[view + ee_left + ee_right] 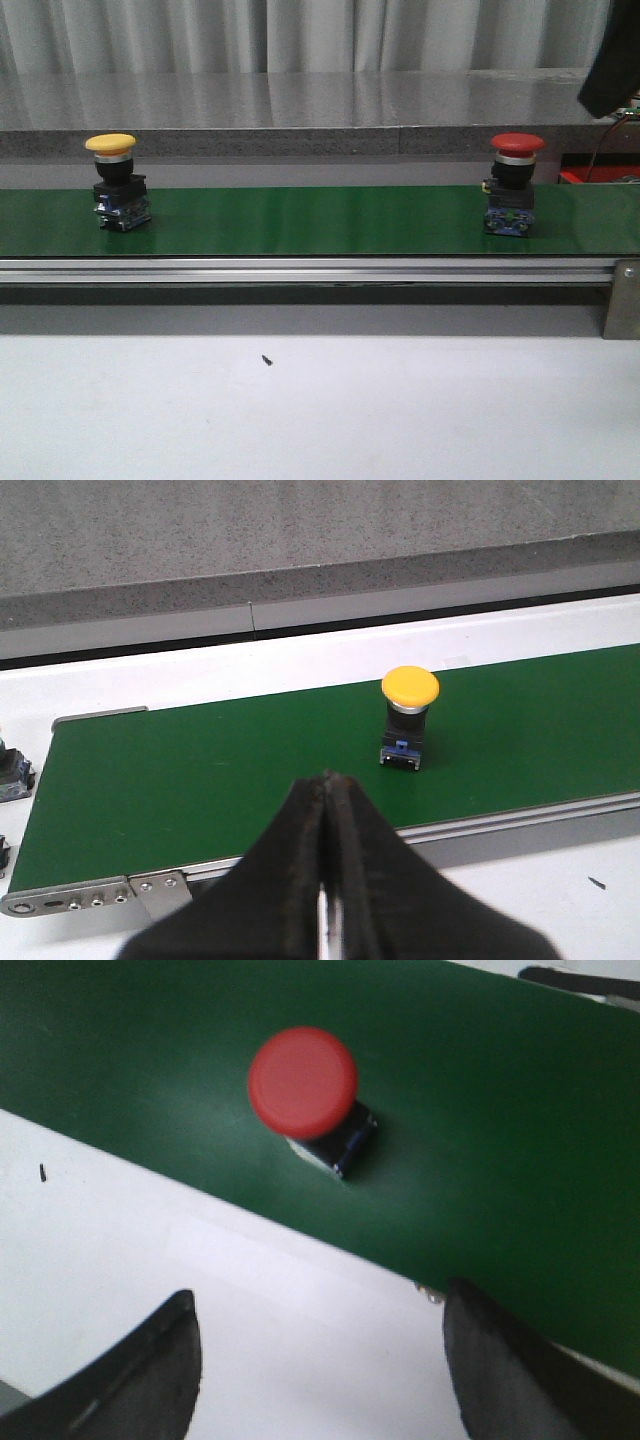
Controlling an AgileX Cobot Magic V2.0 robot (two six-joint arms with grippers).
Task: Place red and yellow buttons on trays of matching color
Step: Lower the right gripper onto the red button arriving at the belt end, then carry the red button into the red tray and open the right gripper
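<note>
A yellow button (118, 180) stands upright on the left part of the green belt (300, 220), and a red button (513, 185) stands upright on the right part. In the left wrist view my left gripper (326, 777) is shut and empty, short of the yellow button (408, 718) and to one side of it. In the right wrist view my right gripper (322, 1296) is open over the white table, with the red button (310, 1095) beyond its fingers and untouched. A red tray is partly in view at the right edge, behind the belt.
A metal rail (300, 270) runs along the belt's near edge, with a bracket (622, 298) at its right end. White table (300, 410) lies in front, bearing a small black speck (267, 360). A grey counter (300, 100) and curtain stand behind. A dark shape (612, 60) hangs at upper right.
</note>
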